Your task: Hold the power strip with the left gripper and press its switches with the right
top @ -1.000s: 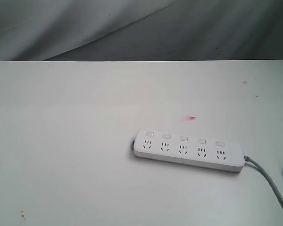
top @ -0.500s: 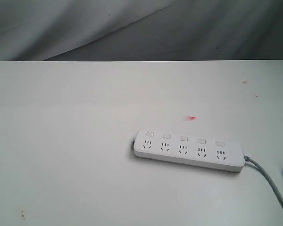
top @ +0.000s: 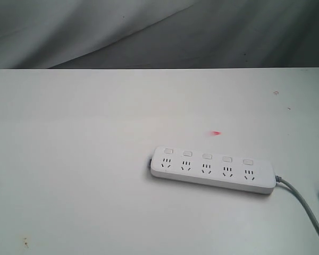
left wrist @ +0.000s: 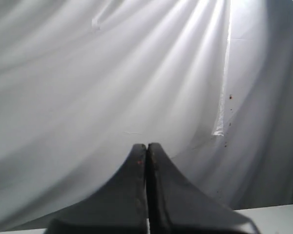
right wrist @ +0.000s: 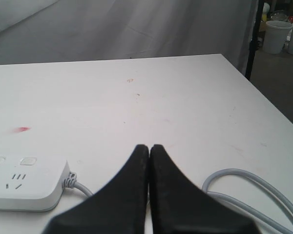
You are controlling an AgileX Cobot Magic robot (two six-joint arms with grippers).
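The white power strip [top: 212, 171] lies flat on the white table [top: 85, 159], right of centre, with its row of small switches [top: 207, 156] along the far edge and a grey cable [top: 305, 210] running off to the lower right. Neither arm shows in the exterior view. My left gripper [left wrist: 147, 146] is shut and empty, facing a white draped cloth. My right gripper [right wrist: 149, 147] is shut and empty, above the table; the strip's cable end [right wrist: 27, 187] and the looped cable [right wrist: 244, 187] lie below it on either side.
A small red mark [top: 216, 133] sits on the table behind the strip. A grey-white cloth backdrop [top: 149, 32] hangs beyond the far edge. White buckets [right wrist: 278, 35] stand on the floor past the table's side edge.
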